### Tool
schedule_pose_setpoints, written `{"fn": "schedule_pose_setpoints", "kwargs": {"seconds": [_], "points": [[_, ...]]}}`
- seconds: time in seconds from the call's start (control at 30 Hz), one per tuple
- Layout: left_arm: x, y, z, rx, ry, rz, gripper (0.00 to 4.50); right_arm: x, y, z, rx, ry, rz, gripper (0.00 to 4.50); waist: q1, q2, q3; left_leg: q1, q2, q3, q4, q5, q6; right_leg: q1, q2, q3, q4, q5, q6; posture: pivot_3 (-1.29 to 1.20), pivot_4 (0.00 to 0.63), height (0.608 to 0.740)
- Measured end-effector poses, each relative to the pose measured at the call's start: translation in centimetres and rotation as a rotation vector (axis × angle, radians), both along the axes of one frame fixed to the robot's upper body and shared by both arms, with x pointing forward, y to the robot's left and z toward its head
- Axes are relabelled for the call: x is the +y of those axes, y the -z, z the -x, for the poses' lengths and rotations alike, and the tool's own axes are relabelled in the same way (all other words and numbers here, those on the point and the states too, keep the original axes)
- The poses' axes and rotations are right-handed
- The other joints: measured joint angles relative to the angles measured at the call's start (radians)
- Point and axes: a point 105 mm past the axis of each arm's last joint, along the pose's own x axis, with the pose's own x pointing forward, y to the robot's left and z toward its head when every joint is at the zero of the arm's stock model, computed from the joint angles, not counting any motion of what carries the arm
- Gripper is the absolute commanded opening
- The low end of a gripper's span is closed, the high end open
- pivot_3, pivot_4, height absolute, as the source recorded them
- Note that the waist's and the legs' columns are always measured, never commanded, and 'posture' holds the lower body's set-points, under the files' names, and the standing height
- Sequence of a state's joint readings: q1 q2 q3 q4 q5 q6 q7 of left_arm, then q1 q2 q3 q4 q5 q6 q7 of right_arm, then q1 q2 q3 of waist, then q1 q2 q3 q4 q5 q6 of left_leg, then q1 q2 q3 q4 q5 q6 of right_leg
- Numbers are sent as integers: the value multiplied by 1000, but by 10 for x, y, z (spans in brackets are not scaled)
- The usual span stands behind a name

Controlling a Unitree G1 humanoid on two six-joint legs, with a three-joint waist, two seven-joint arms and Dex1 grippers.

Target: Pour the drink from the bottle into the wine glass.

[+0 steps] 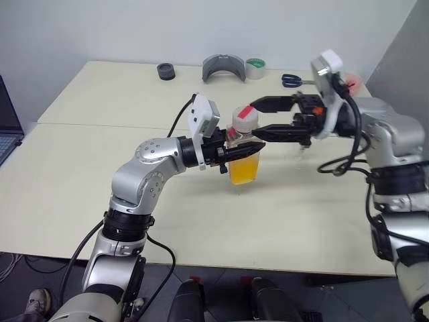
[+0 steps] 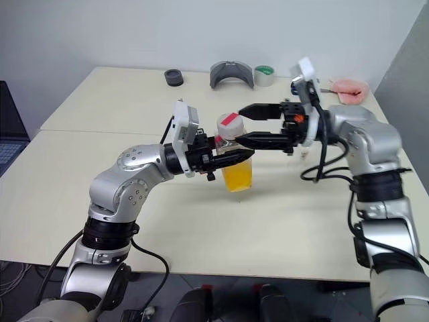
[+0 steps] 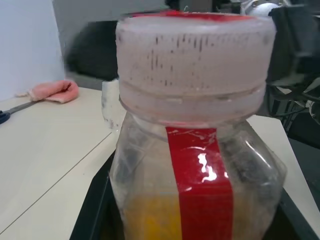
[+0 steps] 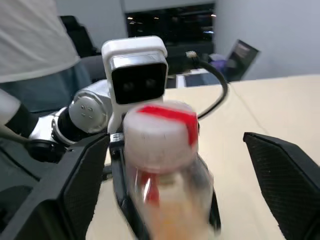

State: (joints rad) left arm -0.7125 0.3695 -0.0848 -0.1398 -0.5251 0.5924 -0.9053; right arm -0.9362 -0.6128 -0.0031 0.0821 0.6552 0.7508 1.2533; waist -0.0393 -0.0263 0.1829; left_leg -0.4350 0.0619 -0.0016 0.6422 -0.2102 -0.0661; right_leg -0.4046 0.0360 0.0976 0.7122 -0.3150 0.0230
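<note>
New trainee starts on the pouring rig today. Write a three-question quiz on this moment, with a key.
1. True or false: the cap is already off the bottle.
2. Which claw is clamped on the bottle? A) left claw B) right claw C) both
3. Fill in: the right claw's fingers stand ____ on either side of the cap.

Key:
1. False; the red-and-white cap sits on the neck.
2. A; the left claw grips the bottle's body above the orange drink and holds it off the table.
3. Open; neither finger touches the cap.
</note>
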Motion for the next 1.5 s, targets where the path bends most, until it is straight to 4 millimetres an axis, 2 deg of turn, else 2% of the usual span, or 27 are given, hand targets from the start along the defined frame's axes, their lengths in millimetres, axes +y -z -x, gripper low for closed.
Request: {"fn": "schedule_pose_setpoints", "kwargs": {"seconds": [0.17, 0.3, 0.47, 0.63, 0.87, 0.97, 1.17, 1.5], "points": [[0, 1, -3, 3, -2, 10, 1743, -10, -5, 24, -23, 148, -40, 4480, -6, 0, 0, 1, 1, -1, 0, 0, 0, 0, 1, 0, 1, 0, 0, 0, 150, 740], [-2, 3, -5, 6, -1, 13, 1743, 6, 10, 35, -31, 279, -82, 4480, -12, 0, 0, 0, 1, 0, 1, 0, 0, 0, 2, 1, 1, -1, 1, 0, 150, 740], [-4, 3, -9, 11, -3, 10, 1743, 27, 9, 37, -58, 423, -154, 4480, -15, 0, 0, 0, 1, -1, 1, 0, 0, 0, 2, 1, 2, -1, 1, 0, 150, 740], [-6, -1, -8, -6, 2, 13, 1743, 25, 5, 26, -65, 522, -185, 4480, -15, 0, 0, 0, 0, 0, 1, 0, 0, 0, 2, 1, 1, 0, 1, 0, 150, 740], [-5, -2, -8, -14, 0, 15, 1743, 26, -3, 25, -95, 523, -208, 4480, -15, 0, 0, 0, 1, 0, 0, 0, 0, 0, 2, 1, 1, 0, 1, 0, 150, 740], [-5, -2, -9, -16, -3, 13, 1743, 27, -3, 26, -94, 515, -205, 3927, -15, 0, 0, 0, 1, 0, 0, 0, 0, 0, 2, 1, 1, 0, 1, 0, 150, 740], [-4, -1, -10, -25, -12, 1, 1743, 31, -2, 29, -100, 477, -187, 1852, -15, 0, 0, 0, 1, -1, 0, 0, 0, 0, 2, 1, 1, 0, 1, 0, 150, 740], [-4, -1, -10, -26, -17, -3, 1743, 29, -3, 24, -110, 411, -161, 1834, -15, 0, 0, 0, 1, 0, 0, 0, 0, 0, 2, 1, 1, 0, 1, 0, 150, 740]]}}
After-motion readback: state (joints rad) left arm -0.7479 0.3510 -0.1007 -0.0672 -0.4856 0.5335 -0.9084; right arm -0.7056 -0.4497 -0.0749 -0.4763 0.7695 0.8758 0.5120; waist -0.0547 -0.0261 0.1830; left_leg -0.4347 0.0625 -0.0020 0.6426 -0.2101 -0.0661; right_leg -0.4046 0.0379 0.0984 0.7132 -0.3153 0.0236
